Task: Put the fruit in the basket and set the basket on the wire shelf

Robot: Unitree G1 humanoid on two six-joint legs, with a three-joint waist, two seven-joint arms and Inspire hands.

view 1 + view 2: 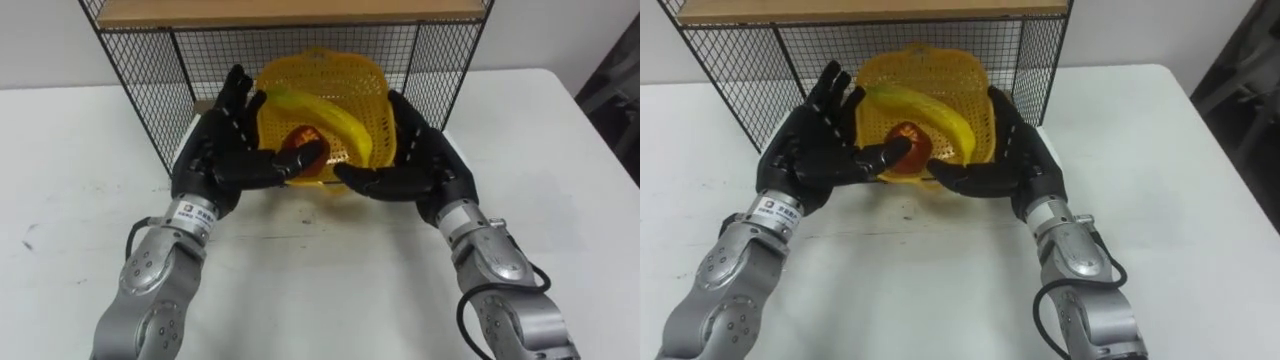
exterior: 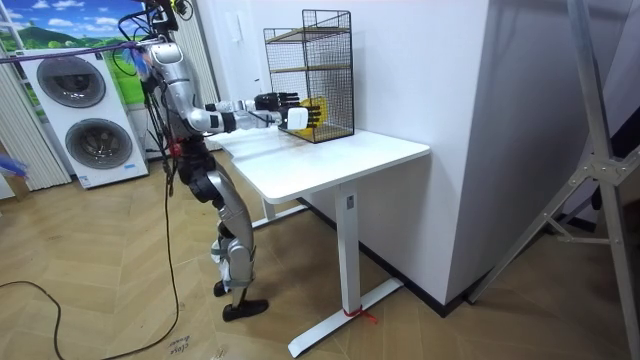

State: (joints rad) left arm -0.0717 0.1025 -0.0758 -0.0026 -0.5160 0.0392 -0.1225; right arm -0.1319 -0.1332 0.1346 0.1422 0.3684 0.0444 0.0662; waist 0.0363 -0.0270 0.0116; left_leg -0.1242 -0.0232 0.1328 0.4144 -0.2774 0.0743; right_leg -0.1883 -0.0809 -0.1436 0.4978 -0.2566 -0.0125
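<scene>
Overhead, banana [image 1: 325, 112] and red fruit [image 1: 297, 137] in basket [image 1: 350, 78]; roomwide, a washing machine [image 2: 100, 145].

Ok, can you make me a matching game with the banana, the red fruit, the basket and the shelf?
Things:
1. banana
2. red fruit
3. basket
4. wire shelf

Clues:
A. between the left hand and right hand
B. stands on the white table
C. long and curved
D. small and dark inside the basket

Pairs: 1-C, 2-D, 3-A, 4-B
</scene>
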